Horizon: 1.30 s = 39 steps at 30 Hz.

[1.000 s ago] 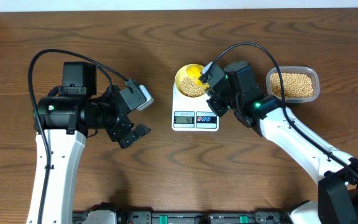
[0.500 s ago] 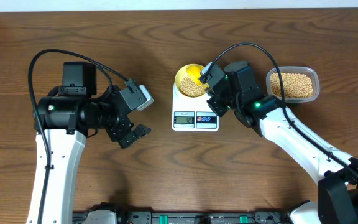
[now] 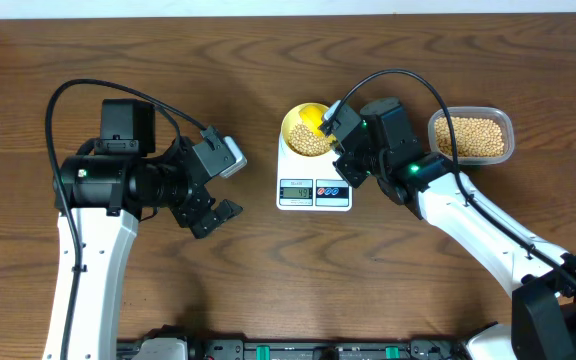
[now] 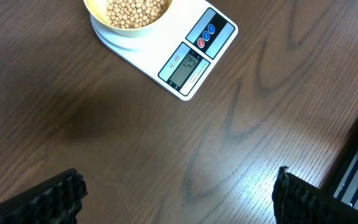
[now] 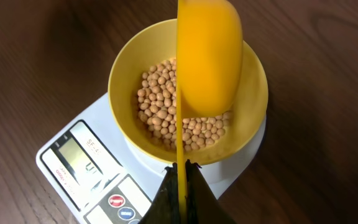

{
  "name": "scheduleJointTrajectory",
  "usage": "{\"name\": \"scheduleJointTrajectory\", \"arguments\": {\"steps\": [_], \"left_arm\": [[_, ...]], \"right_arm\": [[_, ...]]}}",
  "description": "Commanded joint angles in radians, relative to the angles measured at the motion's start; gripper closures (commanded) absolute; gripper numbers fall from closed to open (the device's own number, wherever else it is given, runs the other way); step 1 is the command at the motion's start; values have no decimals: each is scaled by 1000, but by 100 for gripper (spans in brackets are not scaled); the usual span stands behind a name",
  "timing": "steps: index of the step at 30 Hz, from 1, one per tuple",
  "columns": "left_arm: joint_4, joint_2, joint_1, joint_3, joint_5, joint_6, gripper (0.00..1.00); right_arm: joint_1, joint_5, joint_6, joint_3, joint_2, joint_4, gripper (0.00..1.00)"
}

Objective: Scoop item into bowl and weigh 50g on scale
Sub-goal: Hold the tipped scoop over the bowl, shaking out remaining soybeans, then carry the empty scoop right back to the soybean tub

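Dark wood table (image 3: 268, 290) all round, and the scale (image 3: 314, 192) sits mid-table with the bowl (image 3: 290, 122) on its top, beans (image 3: 313, 141) heaped inside. Right gripper (image 5: 180, 183) is pinched tight on the spoon (image 5: 209, 56) by its handle, the scoop turned on edge over the bowl. Left gripper (image 3: 225, 187) hangs left of the scale, jaws spread wide, holding nothing. Right of the scale, a clear tub (image 3: 471, 112) holds more beans.
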Motion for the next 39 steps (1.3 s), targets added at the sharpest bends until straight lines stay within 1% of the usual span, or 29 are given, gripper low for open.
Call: {"name": "scheduleJointTrajectory", "arguments": {"steps": [1, 5, 7, 14, 17, 19, 23, 26, 29, 34, 37, 39], "left_arm": [[-3, 3, 5, 5, 8, 10, 2], [-3, 3, 5, 5, 8, 10, 2], [-3, 3, 5, 6, 8, 10, 2], [-3, 3, 5, 5, 9, 10, 2], [-3, 3, 5, 5, 8, 10, 2], [-3, 3, 5, 6, 8, 10, 2], [-3, 3, 5, 5, 8, 10, 2], [-3, 3, 5, 6, 8, 10, 2], [-3, 3, 5, 5, 8, 10, 2], [-3, 3, 5, 6, 8, 10, 2], [-3, 3, 5, 6, 8, 10, 2], [-3, 3, 5, 5, 8, 10, 2]], "right_arm": [[6, 33, -71, 3, 0, 3, 99], [7, 108, -174, 3, 0, 6, 99], [7, 120, -201, 3, 0, 16, 99], [7, 118, -206, 3, -16, 104, 99], [5, 119, -205, 5, -43, 111, 99], [0, 124, -169, 5, -65, 111, 99], [-39, 127, -13, 5, -125, 109, 99], [-105, 127, 101, 5, -188, 82, 99], [-203, 126, 172, 5, -258, -12, 99], [-394, 126, 177, 5, -353, -239, 99], [-513, 110, 176, 5, -358, -338, 99], [-581, 57, 159, 5, -346, -375, 99]]}}
